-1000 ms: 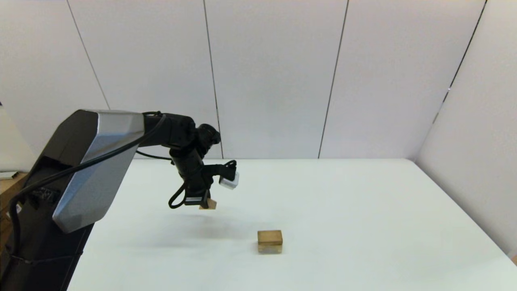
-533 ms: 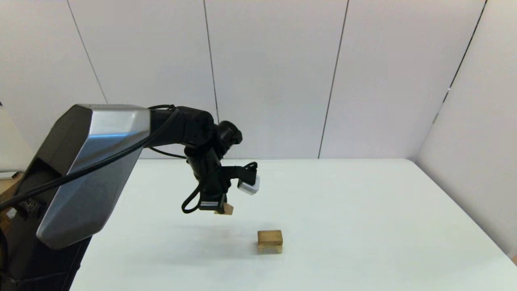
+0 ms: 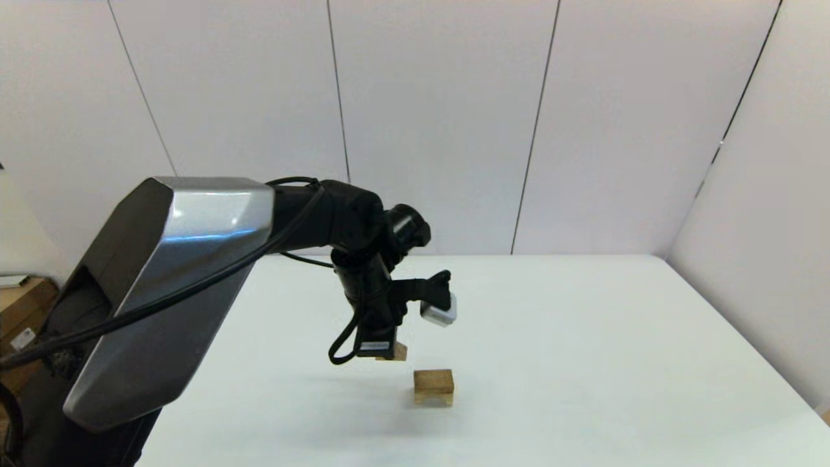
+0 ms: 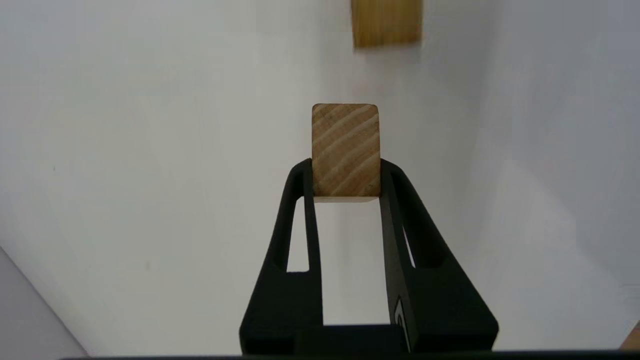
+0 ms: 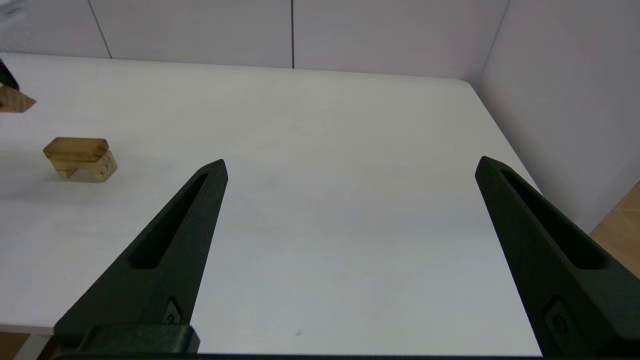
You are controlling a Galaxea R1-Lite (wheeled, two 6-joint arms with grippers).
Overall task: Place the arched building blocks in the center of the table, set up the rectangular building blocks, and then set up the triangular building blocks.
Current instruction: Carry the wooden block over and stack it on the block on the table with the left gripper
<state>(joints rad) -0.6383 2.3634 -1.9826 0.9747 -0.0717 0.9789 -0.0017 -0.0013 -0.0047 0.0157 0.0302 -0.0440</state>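
Observation:
In the middle of the white table [image 3: 583,337] stands the arched block [image 3: 433,397], hollow side down, with the rectangular block [image 3: 433,379] lying flat on top of it. The right wrist view shows the same stack: the arched block [image 5: 101,169] under the rectangular block [image 5: 76,148]. My left gripper [image 3: 384,351] hangs above the table just left of and behind the stack, shut on the small triangular block [image 3: 397,352]. From its wrist, the left gripper [image 4: 346,172] pinches the triangular block [image 4: 345,145], and the rectangular block [image 4: 386,22] lies ahead. The right gripper [image 5: 352,164] is open and empty, over the table's right side.
White wall panels [image 3: 441,130] close the table's far and right sides. A brown cardboard box [image 3: 23,305] sits off the table at the far left. The left arm's silver-and-black link [image 3: 175,292] fills the near left of the head view.
The left arm has carried the triangular block to the right, from well left of the stack to just beside it. The stack has not moved.

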